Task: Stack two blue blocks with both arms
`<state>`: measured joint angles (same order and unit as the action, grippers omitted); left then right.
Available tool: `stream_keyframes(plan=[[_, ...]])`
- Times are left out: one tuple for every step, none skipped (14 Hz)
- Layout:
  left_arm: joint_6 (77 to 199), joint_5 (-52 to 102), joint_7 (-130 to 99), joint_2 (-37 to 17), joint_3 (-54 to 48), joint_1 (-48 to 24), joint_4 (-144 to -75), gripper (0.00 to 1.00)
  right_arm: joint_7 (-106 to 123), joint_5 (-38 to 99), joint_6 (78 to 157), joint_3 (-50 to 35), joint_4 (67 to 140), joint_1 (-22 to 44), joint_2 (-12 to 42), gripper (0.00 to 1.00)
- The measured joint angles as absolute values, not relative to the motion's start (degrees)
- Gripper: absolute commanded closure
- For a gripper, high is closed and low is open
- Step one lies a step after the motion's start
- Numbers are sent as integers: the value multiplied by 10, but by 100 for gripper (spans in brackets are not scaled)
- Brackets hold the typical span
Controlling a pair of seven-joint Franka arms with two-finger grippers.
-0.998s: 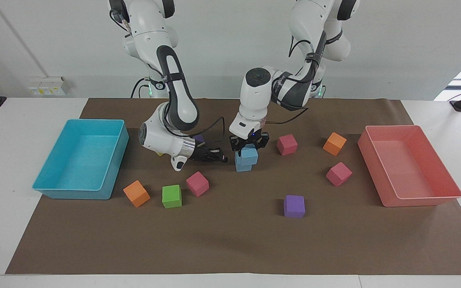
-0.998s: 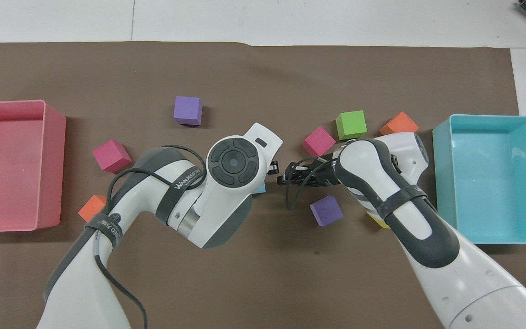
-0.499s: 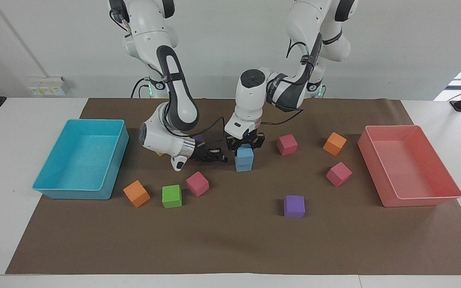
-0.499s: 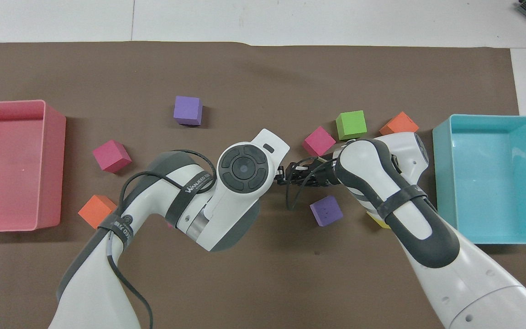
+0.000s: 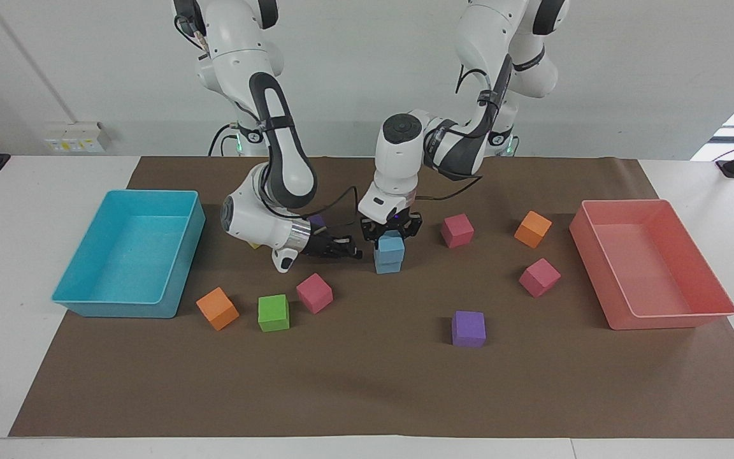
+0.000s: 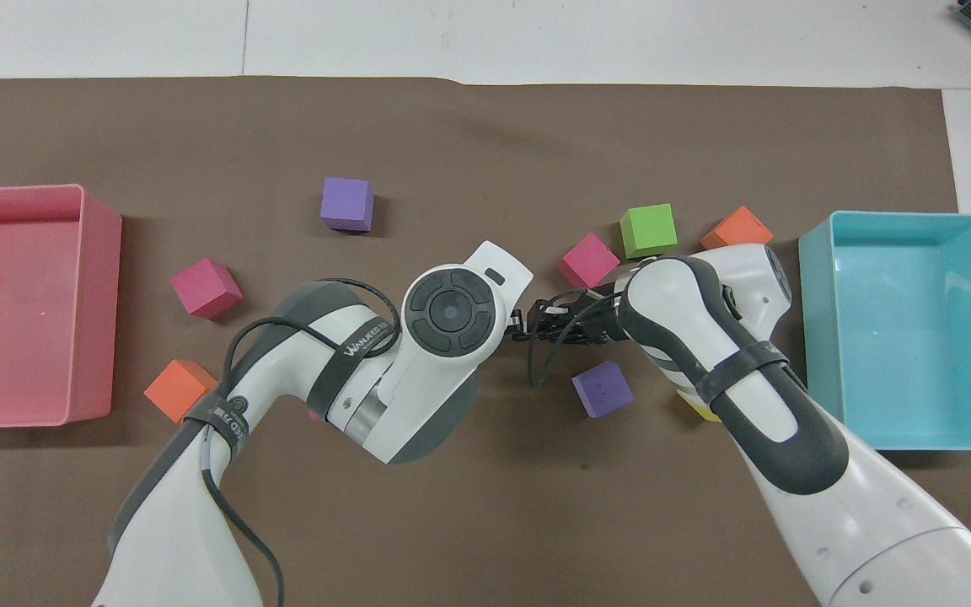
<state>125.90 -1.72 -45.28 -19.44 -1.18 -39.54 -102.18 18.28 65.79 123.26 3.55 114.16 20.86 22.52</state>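
Observation:
Two sky-blue blocks stand stacked in the middle of the mat, the upper blue block (image 5: 391,245) squarely on the lower blue block (image 5: 388,265). My left gripper (image 5: 392,234) points down over the stack and is shut on the upper block. My right gripper (image 5: 349,250) lies low and level just beside the stack, toward the right arm's end, and holds nothing. In the overhead view the left arm's wrist (image 6: 449,310) hides both blocks, and the right gripper (image 6: 526,325) shows beside it.
A turquoise bin (image 5: 130,255) stands at the right arm's end and a pink bin (image 5: 652,264) at the left arm's end. Orange (image 5: 217,308), green (image 5: 273,312), magenta (image 5: 314,292) and purple (image 5: 468,328) cubes lie farther out. More cubes (image 5: 457,230) lie toward the pink bin.
My left gripper has shifted the upper blue block toward the right arm's end and lowered it, so it now sits squarely on the lower one. The right arm has not moved.

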Motion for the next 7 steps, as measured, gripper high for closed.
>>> stream_keyframes(plan=[[1259, -17, -453, -194, -12, -395, -1022, 70, 183, 658, 1233, 35, 1142, 209, 225, 100], [1259, -17, -453, -194, -12, -395, -1023, 70, 183, 658, 1233, 35, 1142, 209, 225, 100], [1259, -17, -453, -194, -12, -395, -1023, 70, 183, 658, 1233, 35, 1142, 209, 225, 100], [1259, -17, -453, -194, -12, -396, -1023, 69, 183, 658, 1233, 35, 1142, 209, 225, 100], [1259, -17, -453, -194, -12, -397, -1023, 69, 183, 658, 1233, 35, 1142, 209, 225, 100], [1259, -17, -453, -194, -12, -398, -1023, 69, 183, 658, 1233, 35, 1142, 209, 225, 100], [1259, -17, -453, -194, -12, -399, -1023, 69, 183, 658, 1233, 35, 1142, 209, 225, 100]])
